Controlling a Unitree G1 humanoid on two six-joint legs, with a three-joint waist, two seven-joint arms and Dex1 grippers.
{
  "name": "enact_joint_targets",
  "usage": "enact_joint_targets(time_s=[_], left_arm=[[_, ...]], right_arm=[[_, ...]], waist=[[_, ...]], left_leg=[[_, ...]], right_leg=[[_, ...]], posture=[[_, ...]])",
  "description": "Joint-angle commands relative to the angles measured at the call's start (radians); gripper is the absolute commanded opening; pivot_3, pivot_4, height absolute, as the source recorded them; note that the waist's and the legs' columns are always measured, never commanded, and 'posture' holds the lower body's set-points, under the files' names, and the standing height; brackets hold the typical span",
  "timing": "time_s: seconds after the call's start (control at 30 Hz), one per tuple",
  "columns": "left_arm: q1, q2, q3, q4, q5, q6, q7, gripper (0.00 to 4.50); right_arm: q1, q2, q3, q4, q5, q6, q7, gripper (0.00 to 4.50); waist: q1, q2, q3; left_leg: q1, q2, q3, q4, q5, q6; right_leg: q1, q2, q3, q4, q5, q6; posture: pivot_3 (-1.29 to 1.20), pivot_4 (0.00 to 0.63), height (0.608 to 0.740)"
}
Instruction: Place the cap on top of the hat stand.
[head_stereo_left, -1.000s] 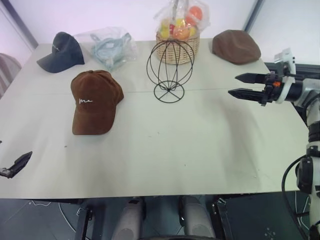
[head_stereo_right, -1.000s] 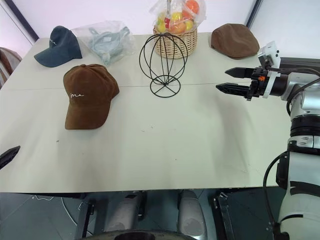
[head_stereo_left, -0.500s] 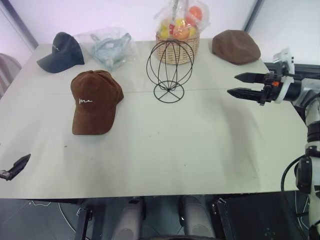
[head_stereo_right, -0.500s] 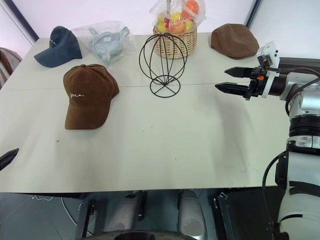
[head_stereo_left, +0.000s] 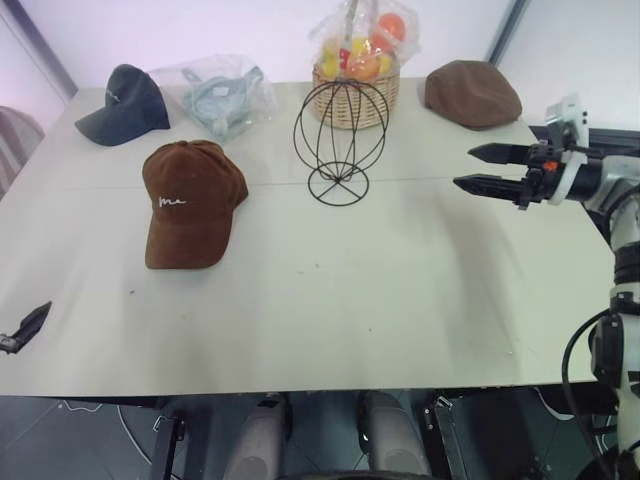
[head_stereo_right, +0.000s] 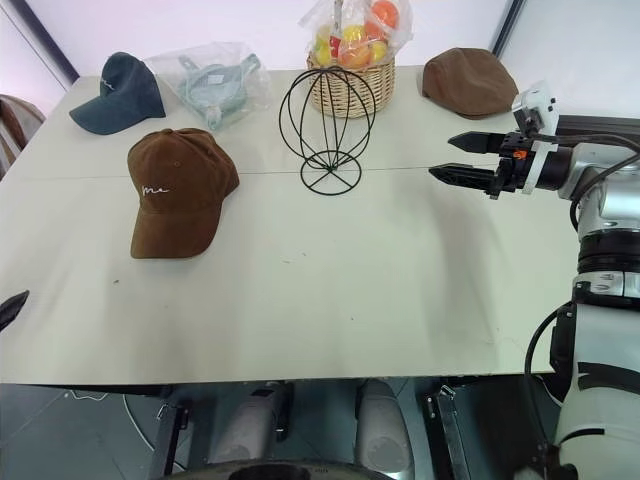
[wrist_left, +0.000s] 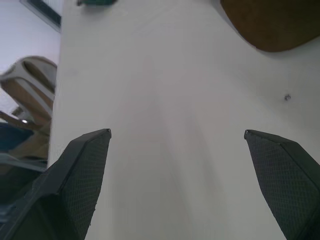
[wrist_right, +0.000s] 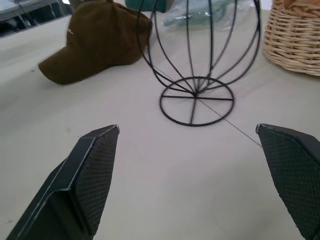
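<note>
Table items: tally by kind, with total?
Headwear: 3, brown cap, navy cap, brown flat cap
Wire hat stand: 1
Fruit basket: 1
Clear bag with a pale blue item inside: 1
Total: 6

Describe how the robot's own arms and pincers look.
The right pincer has two long black tapered fingers with cross-hatched pads, an orange spot at their root, and a white camera block on a silver-grey wrist. Black cables loop along the grey right arm. The left pincer has matching black textured fingers.
</note>
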Motion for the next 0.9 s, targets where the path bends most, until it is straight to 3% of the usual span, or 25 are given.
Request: enact_joint_targets(time_s=[0.03,0.23,0.43,0.7,0.9], left_arm=[[-0.029,0.03,-0.028,0.084,0.098,-0.187,0.062,4.5],[-0.026,0.097,-0.067,0.307,0.259,-0.548,0.155,4.5],[-0.068,0.13,-0.169,0.448,0.377,-0.812,0.27,4.5],[-0.207,0.202,-0.426,0.629,0.699,-1.19,0.556,4.5],[-0.42,0.231,-0.609,0.785,0.89,-1.257,0.797,4.5]], right_arm=[[0.051,-0.035,-0.039,-0.303,0.144,0.181,0.03,4.49],[0.1,-0.025,-0.129,-0.554,0.328,0.388,-0.075,4.49],[0.213,-0.036,-0.138,-0.721,0.405,0.444,-0.126,4.49],[0.233,-0.041,-0.056,-0.662,0.329,0.342,-0.131,4.49],[0.222,-0.051,-0.043,-0.676,0.355,0.355,-0.134,4.49]], waist=[[0.002,0.0,0.0],[0.001,-0.001,-0.001],[0.011,-0.004,-0.003],[0.025,-0.004,-0.003],[0.031,-0.004,-0.003]], left_leg=[[0.0,0.0,0.0,0.0,0.0,0.0],[0.0,0.0,0.0,0.0,0.0,0.0],[0.0,0.001,0.001,0.0,0.0,0.0],[0.001,0.002,0.004,0.001,0.0,0.0],[0.001,0.002,0.004,0.001,0.0,0.0]], right_leg=[[0.0,0.0,0.0,0.001,0.0,0.0],[-0.001,0.0,0.001,0.002,0.0,0.0],[-0.001,-0.001,0.0,0.002,-0.001,0.001],[-0.001,-0.001,0.0,0.002,0.0,0.001],[-0.002,-0.001,0.0,0.006,0.002,0.005]], posture=[[0.0,0.15,0.74],[0.0,0.15,0.74],[0.0,0.15,0.74],[0.0,0.15,0.74],[0.0,0.15,0.74]])
